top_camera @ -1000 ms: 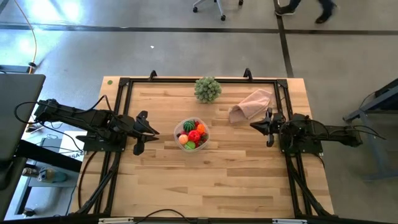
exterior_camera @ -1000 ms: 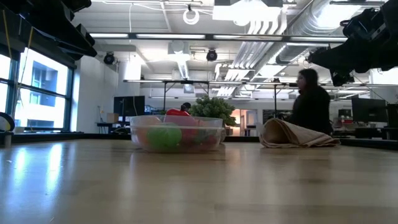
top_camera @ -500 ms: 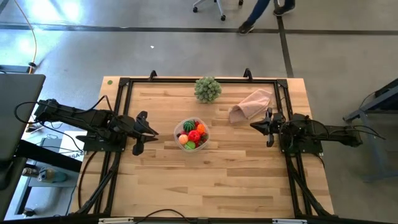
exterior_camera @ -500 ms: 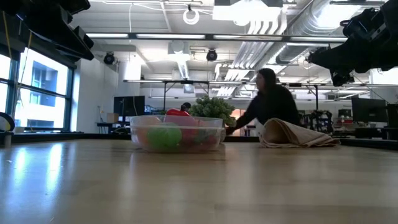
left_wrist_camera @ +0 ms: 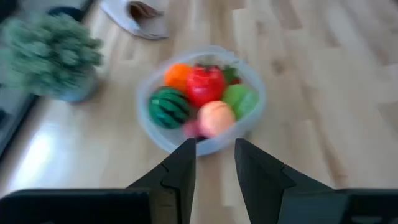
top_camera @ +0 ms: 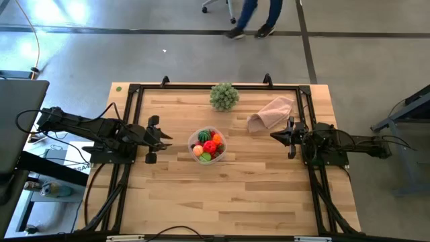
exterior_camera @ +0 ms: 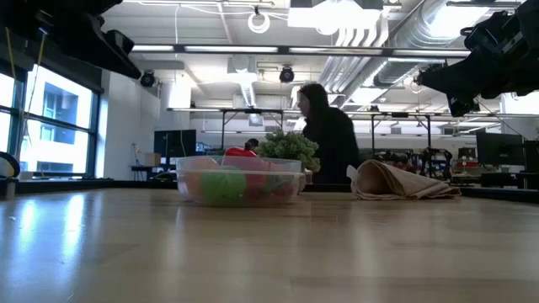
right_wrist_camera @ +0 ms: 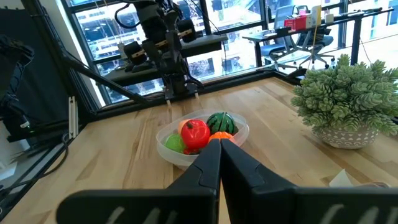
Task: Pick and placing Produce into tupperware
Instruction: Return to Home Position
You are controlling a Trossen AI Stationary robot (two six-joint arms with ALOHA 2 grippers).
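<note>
The clear tupperware (top_camera: 219,152) sits on the middle of the wooden table. It holds the produce (top_camera: 209,145): a striped dark green piece (left_wrist_camera: 169,107), a red one (left_wrist_camera: 205,85), an orange one (left_wrist_camera: 178,75), a light green one (left_wrist_camera: 239,99) and a pink one (left_wrist_camera: 215,118). My left gripper (top_camera: 168,138) hovers just left of the tupperware, open and empty (left_wrist_camera: 212,148). My right gripper (top_camera: 274,136) waits over the table's right side, shut and empty (right_wrist_camera: 217,144).
A pale green leafy ball (top_camera: 224,96) stands near the far edge. A pinkish-beige cloth (top_camera: 272,113) lies crumpled at the far right, close to my right gripper. Bare wood stretches along the near half. A person (exterior_camera: 328,143) walks beyond the far edge.
My left arm has shifted a little toward the far edge, staying open. The person beyond the table has walked from right to left. The tupperware and produce have stayed put.
</note>
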